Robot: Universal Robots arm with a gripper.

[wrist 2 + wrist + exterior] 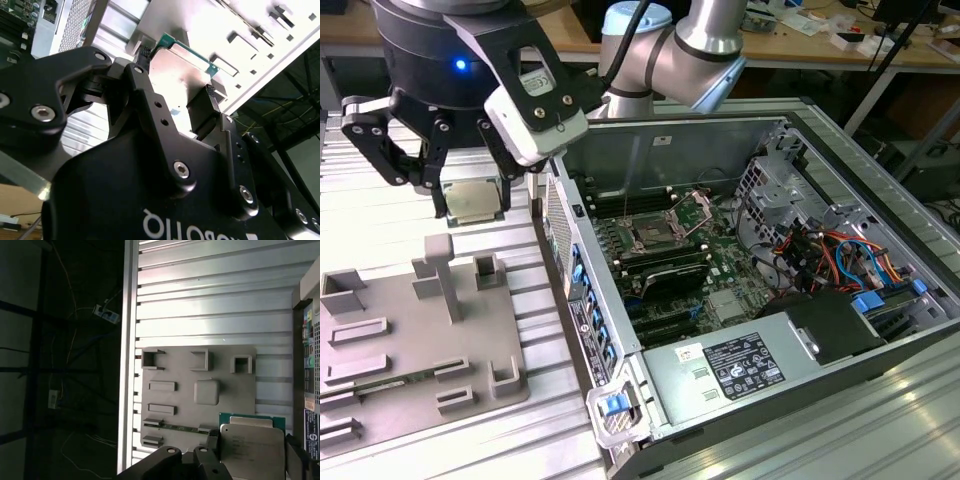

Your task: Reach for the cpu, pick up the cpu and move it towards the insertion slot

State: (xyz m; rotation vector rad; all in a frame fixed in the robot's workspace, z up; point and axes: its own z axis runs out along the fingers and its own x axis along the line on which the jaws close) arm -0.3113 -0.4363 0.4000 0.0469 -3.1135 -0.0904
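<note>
With the cpu [477, 201] clamped between its fingers, the hand [470, 205] hangs in the air above the grey tray [420, 340], outside the open computer case [880, 250]. The fingers close on two opposite edges of the chip, whose flat silvery top faces outward toward the exterior camera; both wrist views show the same grip, the cpu [182, 67] pinched at its sides with its green rim free, and the cpu [252, 445] hovering off the tray [170, 370], clear of its raised blocks.

What matters is the bearing to the slot [650, 237]. Taking the case as landmark, the slot lies on the green board [720, 270] inside it, toward the rear wall, its metal frame and wire levers standing open. The hand is on the other side of the case's near side wall [582, 290], well apart from the slot, so the slot lies toward the exterior view's right of the chip and lower down. The wall stands between them. By my judgement the pick is done and the carry toward the slot is only starting.
</note>
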